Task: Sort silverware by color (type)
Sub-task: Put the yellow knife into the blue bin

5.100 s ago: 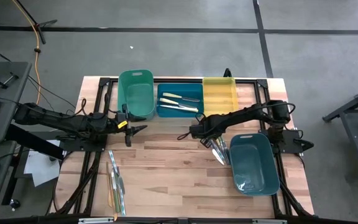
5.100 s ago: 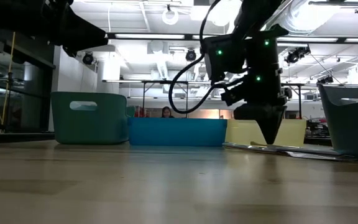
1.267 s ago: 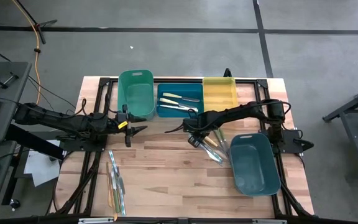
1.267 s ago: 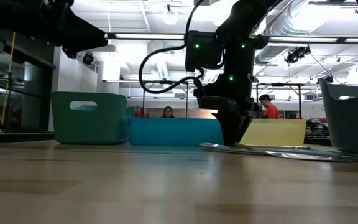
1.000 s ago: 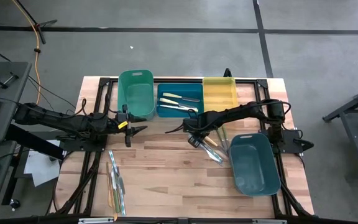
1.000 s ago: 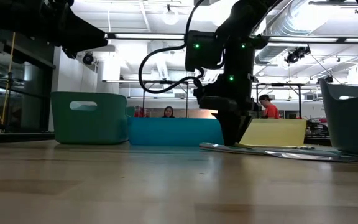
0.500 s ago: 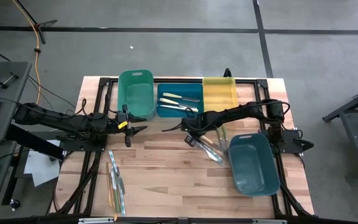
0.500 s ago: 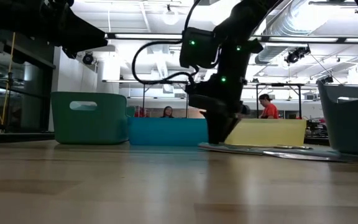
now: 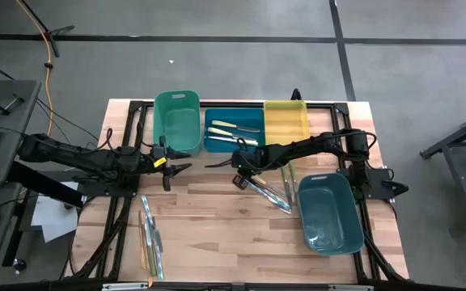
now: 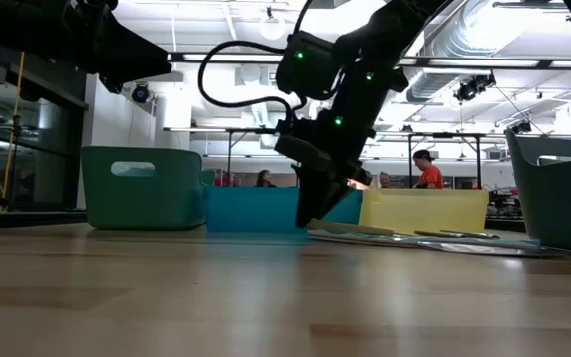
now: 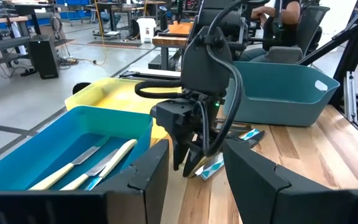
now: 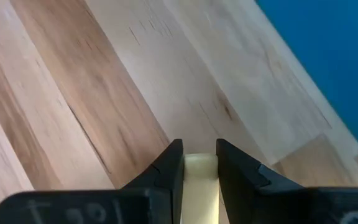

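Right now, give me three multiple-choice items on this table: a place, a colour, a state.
1. The blue bin stands: A) between the green bin and yellow bin; B) beside the keyboard; C) on the floor.
2. The handle in the right gripper is: A) green; B) pale yellow; C) brown.
3. The left gripper is: A) open, empty; B) shut on a fork; C) out of view.
A: the high view shows that row. B: pale yellow shows between its fingers. A: its fingers stand apart, nothing between.

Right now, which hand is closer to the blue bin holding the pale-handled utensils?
Right. The right hand sits just in front of the blue bin, near its front edge. The left hand waits farther left, before the green bin.
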Available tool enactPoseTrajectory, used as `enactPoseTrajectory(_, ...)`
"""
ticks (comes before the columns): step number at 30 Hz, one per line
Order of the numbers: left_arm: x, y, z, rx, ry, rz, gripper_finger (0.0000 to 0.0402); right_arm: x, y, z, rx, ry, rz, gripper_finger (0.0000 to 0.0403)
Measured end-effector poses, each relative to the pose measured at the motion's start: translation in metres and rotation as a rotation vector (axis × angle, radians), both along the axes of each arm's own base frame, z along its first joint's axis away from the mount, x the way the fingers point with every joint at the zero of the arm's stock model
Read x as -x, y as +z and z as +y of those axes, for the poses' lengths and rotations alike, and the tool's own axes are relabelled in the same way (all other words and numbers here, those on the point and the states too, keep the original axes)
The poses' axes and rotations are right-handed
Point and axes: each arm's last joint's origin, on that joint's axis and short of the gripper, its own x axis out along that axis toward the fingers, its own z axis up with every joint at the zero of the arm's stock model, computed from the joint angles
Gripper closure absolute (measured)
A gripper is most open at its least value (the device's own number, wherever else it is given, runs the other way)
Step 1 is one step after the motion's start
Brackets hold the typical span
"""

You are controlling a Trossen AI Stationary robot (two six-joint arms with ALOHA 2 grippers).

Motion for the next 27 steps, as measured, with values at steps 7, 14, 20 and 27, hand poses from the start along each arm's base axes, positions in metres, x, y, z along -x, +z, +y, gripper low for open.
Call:
enactPoseTrajectory(7, 0.000, 0.000, 0.000, 0.000, 0.000, 0.000, 0.0257, -0.002, 0.006, 0.000, 0.007, 0.021, -0.034, 0.0332)
enactPoseTrajectory(14, 0.000, 0.000, 0.000, 0.000, 0.000, 0.000, 0.0257, 0.000, 0.039, 0.000, 0.031, 0.031, -0.150, 0.0333)
enactPoseTrajectory(20, 0.000, 0.000, 0.000, 0.001, 0.000, 0.001, 0.0257, 0.011, 0.076, 0.001, 0.049, 0.057, -0.241, 0.0333)
enactPoseTrajectory(27, 0.000, 0.001, 0.000, 0.002, 0.000, -0.012, 0.0257, 0.030, 0.133, 0.001, 0.090, 0.072, -0.435, 0.0333)
